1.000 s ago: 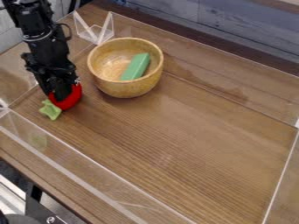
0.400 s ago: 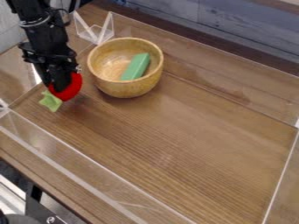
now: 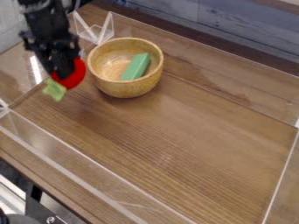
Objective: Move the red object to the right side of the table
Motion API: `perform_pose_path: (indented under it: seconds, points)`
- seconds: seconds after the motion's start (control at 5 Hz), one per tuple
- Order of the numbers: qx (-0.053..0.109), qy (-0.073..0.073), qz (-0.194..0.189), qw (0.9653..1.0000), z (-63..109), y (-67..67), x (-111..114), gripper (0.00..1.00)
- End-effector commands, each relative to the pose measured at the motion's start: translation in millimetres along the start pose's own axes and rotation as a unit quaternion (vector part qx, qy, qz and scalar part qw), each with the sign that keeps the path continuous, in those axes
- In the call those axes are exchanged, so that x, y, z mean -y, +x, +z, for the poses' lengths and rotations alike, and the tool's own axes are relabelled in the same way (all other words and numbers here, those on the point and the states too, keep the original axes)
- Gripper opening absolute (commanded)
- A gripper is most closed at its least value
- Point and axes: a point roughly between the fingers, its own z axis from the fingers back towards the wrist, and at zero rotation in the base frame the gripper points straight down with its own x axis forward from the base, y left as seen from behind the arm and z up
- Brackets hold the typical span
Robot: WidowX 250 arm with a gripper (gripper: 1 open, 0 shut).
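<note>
At upper left, the end effector [image 3: 65, 73] grips the red toy fruit [image 3: 72, 76] clear of the bench [image 3: 187, 131]; carrying rightward and release remain.

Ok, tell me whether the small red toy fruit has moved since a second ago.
Yes. The small red toy fruit, held in the gripper, has risen off the table; it now sits level with the tan wooden bowl instead of below it.

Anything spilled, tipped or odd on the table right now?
Nothing stands out. The gripper holds the red object above the table at its left, leaf end hanging down. The bowl sits upright with the green block inside.
</note>
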Motion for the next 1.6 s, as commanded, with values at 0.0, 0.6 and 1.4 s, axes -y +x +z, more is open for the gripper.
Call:
perform_pose_path:
  seconds: [0.0,0.6,1.4]
  points:
    - [0.033,-0.006,-0.021,0.9992,33.0,19.0,38,0.0]
    - [0.014,-0.04,-0.126,0.9911,11.7,33.8,178,0.0]
    - [-0.036,-0.03,-0.22,0.9743,-75.3,0.9,272,0.0]
